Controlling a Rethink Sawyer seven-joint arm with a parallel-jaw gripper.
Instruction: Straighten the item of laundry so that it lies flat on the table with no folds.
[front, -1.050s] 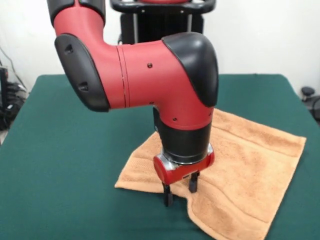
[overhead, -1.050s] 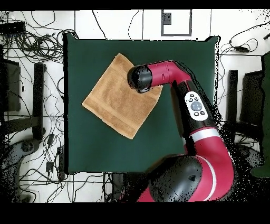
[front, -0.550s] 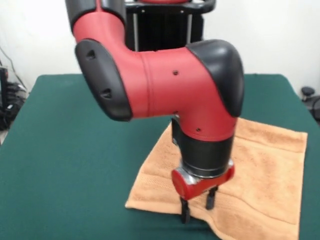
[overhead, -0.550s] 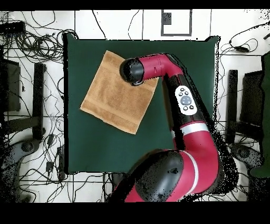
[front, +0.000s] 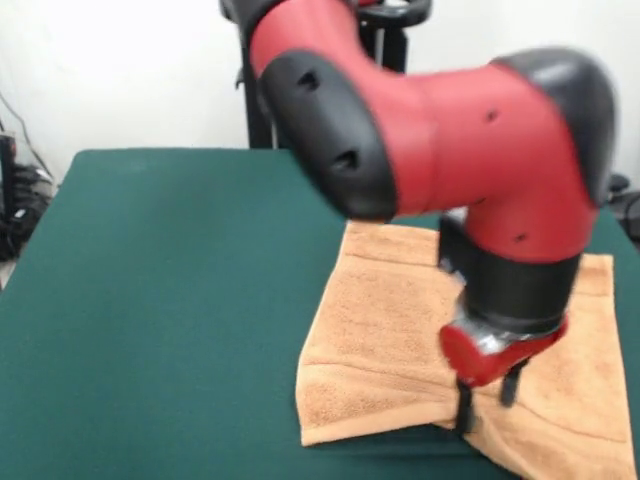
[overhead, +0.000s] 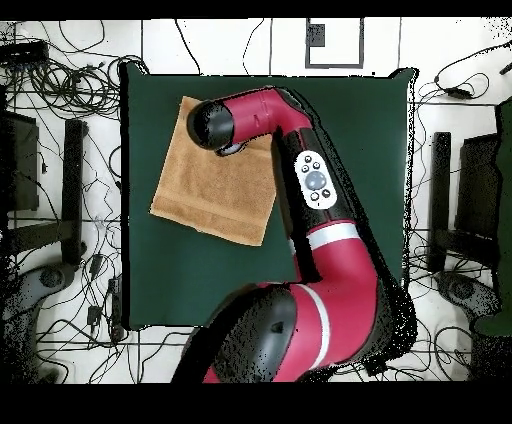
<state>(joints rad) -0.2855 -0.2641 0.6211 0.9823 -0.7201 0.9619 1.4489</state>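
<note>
While the gripper (front: 487, 401) stands low over the near edge of the towel (front: 400, 335), the step in hand looks like a drag or pull to spread the cloth. Front view: two dark fingers point down, an open gap between them, tips at or just above the terry surface. Motion blur softens the tips, but the fingers are open, so no cloth is pinched between them and they only press on it.

Towel position: on the green desk (front: 150, 300), toward the right of the front view and running past the picture's lower right. In the overhead view the towel (overhead: 205, 185) sits at the upper left of the desk (overhead: 340, 180), a roughly square sheet, slightly turned, with the arm's wrist covering its upper corner region.

Condition: most of the sheet reads flat, woven bands visible. A kink or raised lip shows in the near edge just beside the fingers; likely the last fold.

Next move, as judged: draw that edge outward, away from the towel's middle, keeping low, then lift clear. Risk: dragging the whole towel instead of opening the kink.
</note>
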